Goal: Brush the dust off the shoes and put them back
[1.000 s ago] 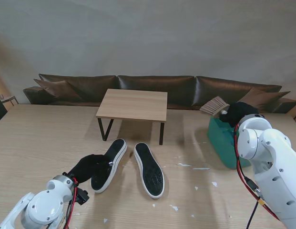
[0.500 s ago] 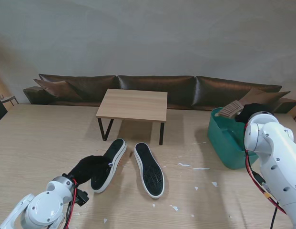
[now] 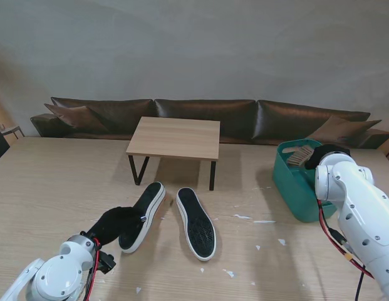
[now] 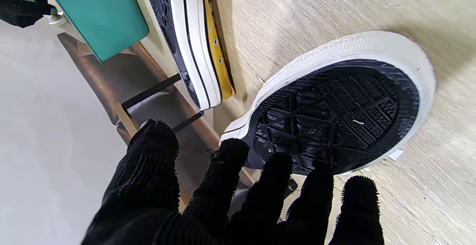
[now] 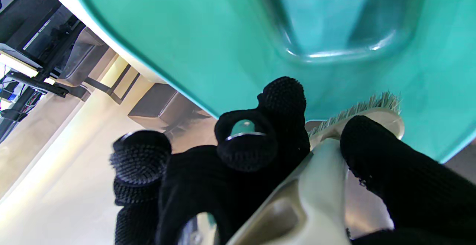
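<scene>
My right hand (image 5: 282, 170) gripped the brush (image 5: 357, 115) inside the green bin (image 3: 294, 182); my left hand (image 3: 116, 222) rested spread and empty by the left shoe (image 3: 144, 215); the right shoe (image 3: 196, 222) lay sole-up just beside

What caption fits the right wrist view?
Gloved right hand holding a brush inside the green tub.

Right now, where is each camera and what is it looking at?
Stand: above the shoulders, facing the table; sees both arms, two soles-up shoes, green basin.
Left wrist: along the left hand, open at a shoe sole.
Right wrist: along the right hand holding the brush in the basin.
Shared: basin, shoes.
</scene>
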Motion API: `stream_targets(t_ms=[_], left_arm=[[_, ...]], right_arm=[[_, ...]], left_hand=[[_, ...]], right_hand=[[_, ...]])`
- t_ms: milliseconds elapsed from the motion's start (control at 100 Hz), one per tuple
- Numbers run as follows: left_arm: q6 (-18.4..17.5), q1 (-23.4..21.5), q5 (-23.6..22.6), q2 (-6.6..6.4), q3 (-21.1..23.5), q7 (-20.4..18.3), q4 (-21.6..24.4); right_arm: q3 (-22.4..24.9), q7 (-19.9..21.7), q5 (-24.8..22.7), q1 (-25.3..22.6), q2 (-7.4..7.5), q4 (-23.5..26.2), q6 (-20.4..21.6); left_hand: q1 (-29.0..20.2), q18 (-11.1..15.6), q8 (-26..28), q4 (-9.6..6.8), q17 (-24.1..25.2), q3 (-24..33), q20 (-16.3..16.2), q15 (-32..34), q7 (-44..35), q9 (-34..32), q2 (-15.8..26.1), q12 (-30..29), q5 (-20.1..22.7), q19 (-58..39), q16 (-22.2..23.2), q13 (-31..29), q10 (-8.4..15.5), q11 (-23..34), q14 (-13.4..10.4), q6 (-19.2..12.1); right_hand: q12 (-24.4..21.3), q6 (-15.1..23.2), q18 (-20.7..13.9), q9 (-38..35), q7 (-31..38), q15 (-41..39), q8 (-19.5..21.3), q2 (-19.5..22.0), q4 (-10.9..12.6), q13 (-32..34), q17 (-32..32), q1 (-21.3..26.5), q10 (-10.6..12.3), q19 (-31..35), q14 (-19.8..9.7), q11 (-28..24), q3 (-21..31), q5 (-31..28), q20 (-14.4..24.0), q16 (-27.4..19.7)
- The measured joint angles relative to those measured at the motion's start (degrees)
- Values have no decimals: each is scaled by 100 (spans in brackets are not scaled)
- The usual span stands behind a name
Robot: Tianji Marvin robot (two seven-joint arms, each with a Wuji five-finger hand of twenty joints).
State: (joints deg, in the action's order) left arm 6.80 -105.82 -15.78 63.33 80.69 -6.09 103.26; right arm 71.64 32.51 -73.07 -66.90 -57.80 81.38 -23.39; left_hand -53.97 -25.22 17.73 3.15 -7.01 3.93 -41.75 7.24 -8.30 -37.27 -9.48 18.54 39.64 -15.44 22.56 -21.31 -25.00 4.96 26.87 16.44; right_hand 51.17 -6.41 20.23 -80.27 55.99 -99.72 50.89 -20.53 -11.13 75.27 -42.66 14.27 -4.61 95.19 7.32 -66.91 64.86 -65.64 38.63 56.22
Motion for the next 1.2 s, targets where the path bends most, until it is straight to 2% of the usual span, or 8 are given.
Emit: stream_targets(t_ms=[80, 290, 400, 560, 720, 930, 1020, 1200], left_arm=[[2, -13, 0, 2, 0, 16, 0], [41, -38, 7, 9, -3, 46, 27], [54, -55, 7, 13, -3, 59, 42], [56, -73, 1, 17, 3, 67, 50], [59, -77, -2, 17, 8, 63, 53], [56, -75, 6, 17, 8, 63, 45], [57, -76, 7, 17, 8, 63, 45], [65, -86, -5, 18, 12, 64, 50]], right_arm=[[-209, 44, -2, 162, 20, -195, -10], [-624, 271, -76, 587, 38, -684, -11], [-715, 404, -131, 697, 48, -802, 7], [-820, 560, -304, 795, 74, -904, 141], [-961, 591, -320, 889, 96, -1001, 172], [-1035, 680, -413, 939, 98, -1023, 200], [-1017, 757, -476, 936, 95, -1009, 220], [-726, 774, -614, 804, 52, -854, 312]], left_hand=[[0, 1, 0, 0, 0, 0, 0, -41, 0, 0, 0, 0, 0, 0, 0, 4, 0, 0, 0, 0], [0, 2, 0, 0, 0, 0, -1, -53, 0, 0, 0, 0, 0, 0, -1, 8, 0, 0, 0, 0], [-1, 2, 0, 0, 0, 0, -1, -59, 0, 0, 0, 0, 0, 0, -2, 13, 0, 0, 0, 0], [-1, 3, 0, 0, 1, 0, -1, -60, 0, 0, 0, 0, 0, 0, -3, 16, 0, 0, -3, 0], [-1, 3, 0, 0, 1, 0, -1, -60, 1, 0, 0, 0, 0, 0, -3, 16, 0, 0, -2, 0], [-1, 5, 0, 0, 1, 0, -2, -60, 1, 0, 0, 0, 0, 0, -3, 16, 0, 0, -2, 0], [-1, 6, 0, 0, 1, 0, -2, -60, 1, 0, 0, 0, 0, 0, -3, 18, 0, 0, -3, 0], [-1, 6, 0, 0, 1, 0, -2, -69, 1, 0, 0, 0, 0, 0, -4, 22, 0, 0, -3, 0]], right_hand=[[0, 19, -156, 0, -1, 0, 14, 0, 0, 0, 0, 0, 8, 0, -15, 0, -3, 0, 0, 0], [0, 136, -294, 0, -1, 27, 47, 0, 0, 0, 0, -60, 113, 0, -137, 16, -11, 0, -88, 0], [-68, 274, -310, 0, -144, 291, -41, 87, 57, 0, 0, -123, 239, -190, -291, 516, -148, 122, -242, -132], [-79, 361, -477, 231, -327, 1126, -307, 253, 161, -68, 0, -180, 362, -716, -475, 1258, -292, 592, -267, -581], [-94, 391, -533, 793, -457, 2154, -575, 475, 398, -117, 0, -313, 382, -1169, -587, 1544, -548, 1116, -268, -1077], [-283, 342, -605, 1422, -483, 3228, -730, 452, 456, -122, 0, -380, 374, -1556, -667, 1564, -807, 1608, -268, -1537], [-358, 322, -608, 1673, -500, 3653, -812, 453, 460, -123, 0, -578, 374, -1711, -668, 1569, -927, 1848, -268, -1655], [-476, 318, -608, 1910, -549, 4178, -923, 453, 461, -124, 0, -666, 374, -1811, -651, 1630, -1090, 1956, -268, -1750]])
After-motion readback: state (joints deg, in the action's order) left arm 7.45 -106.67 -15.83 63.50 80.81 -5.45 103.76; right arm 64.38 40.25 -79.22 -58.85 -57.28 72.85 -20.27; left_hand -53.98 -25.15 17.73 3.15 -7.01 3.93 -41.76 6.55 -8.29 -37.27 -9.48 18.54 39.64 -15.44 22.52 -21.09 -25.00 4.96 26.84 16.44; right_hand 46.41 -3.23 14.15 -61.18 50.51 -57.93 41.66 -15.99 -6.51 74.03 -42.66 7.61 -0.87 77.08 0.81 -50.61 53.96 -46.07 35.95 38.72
